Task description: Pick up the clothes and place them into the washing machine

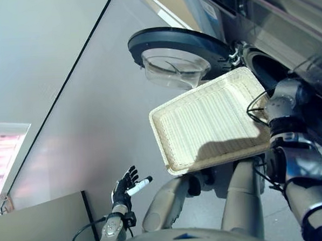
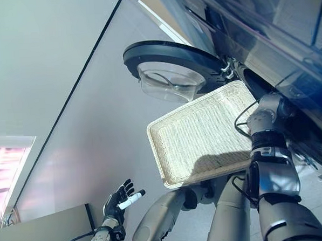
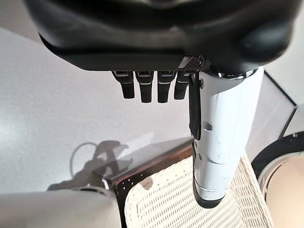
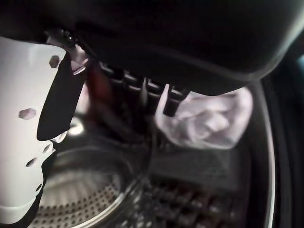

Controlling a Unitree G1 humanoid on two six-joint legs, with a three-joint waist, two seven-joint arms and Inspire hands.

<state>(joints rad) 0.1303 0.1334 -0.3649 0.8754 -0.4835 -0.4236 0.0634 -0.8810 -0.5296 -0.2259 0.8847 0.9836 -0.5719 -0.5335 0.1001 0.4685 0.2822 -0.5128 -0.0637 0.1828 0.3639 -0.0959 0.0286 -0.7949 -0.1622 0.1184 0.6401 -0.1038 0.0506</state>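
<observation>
Right wrist view, crumpled pale cloth [image 4: 209,118] inside washing machine drum [image 4: 95,199]

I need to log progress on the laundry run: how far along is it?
Nearly done. The wicker basket looks empty. The right hand is inside the washing machine drum, with a pale cloth by its fingers. The left hand is open and idle. Left to do: release, withdraw.

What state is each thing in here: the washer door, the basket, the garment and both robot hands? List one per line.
Washing machine door: swung open.
Wicker basket: empty, tilted beside the drum opening.
Pale garment: inside the drum, just past the right robot hand's fingers.
Left robot hand: open, holding nothing, low and apart from the basket.
Right robot hand: reached into the drum; grip unclear.
</observation>
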